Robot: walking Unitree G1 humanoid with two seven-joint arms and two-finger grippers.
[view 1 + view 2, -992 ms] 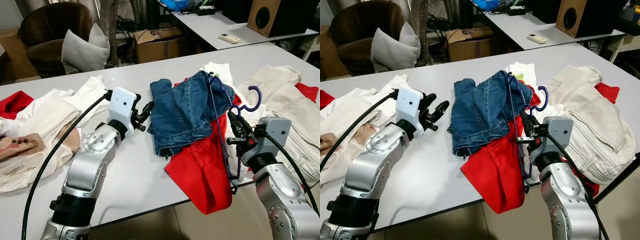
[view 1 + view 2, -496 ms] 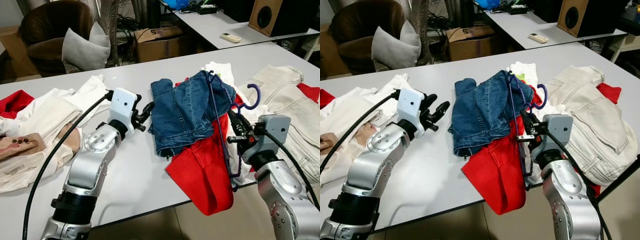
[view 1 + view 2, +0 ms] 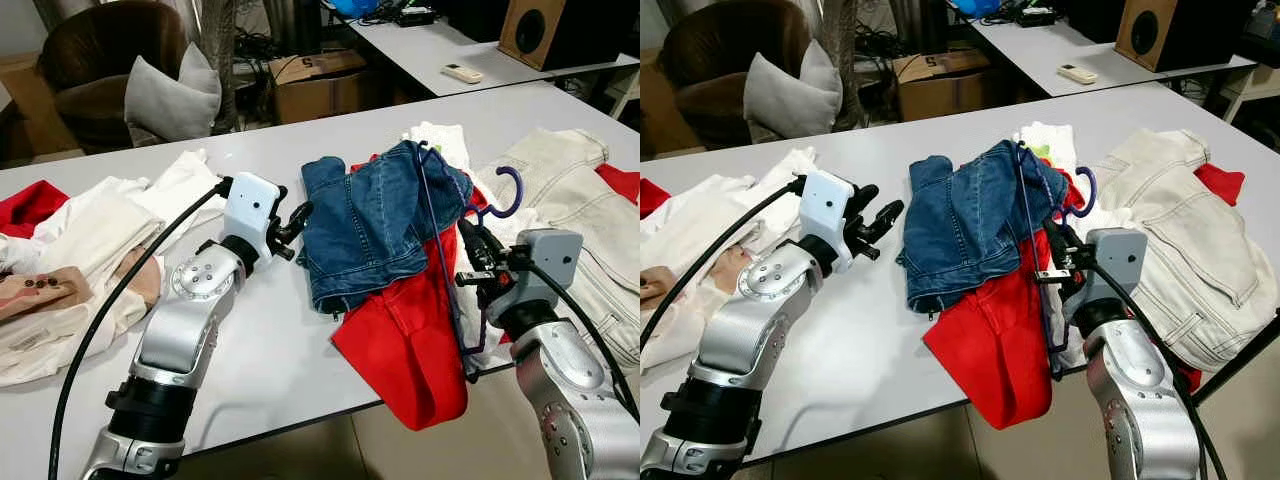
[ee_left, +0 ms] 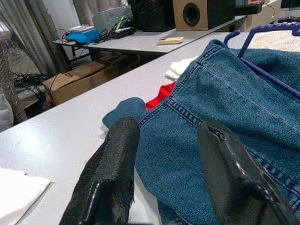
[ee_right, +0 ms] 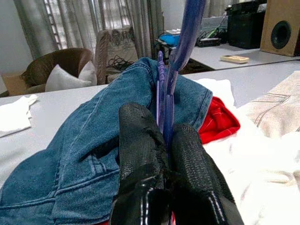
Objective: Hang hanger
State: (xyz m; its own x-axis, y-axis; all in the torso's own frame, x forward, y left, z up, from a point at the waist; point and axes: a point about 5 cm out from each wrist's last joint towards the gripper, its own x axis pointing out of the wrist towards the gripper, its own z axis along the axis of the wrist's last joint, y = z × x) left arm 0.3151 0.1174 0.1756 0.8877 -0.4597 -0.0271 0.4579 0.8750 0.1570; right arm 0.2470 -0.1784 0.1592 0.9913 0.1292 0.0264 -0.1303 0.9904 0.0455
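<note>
Right gripper (image 3: 470,250) clamped tight on the purple hanger (image 3: 440,260), just right of the blue jeans (image 3: 375,225). Left gripper (image 3: 290,222) spread wide, holding nothing, just left of those jeans. Hanger held over the jeans, hook beyond their right edge, lower bar partly hidden against red cloth (image 3: 400,340) below the jeans.

jeans (image 3: 375,225) on table (image 3: 260,340) | hanger (image 3: 440,250) right of jeans (touching) | cushion (image 3: 170,100) behind table
</note>
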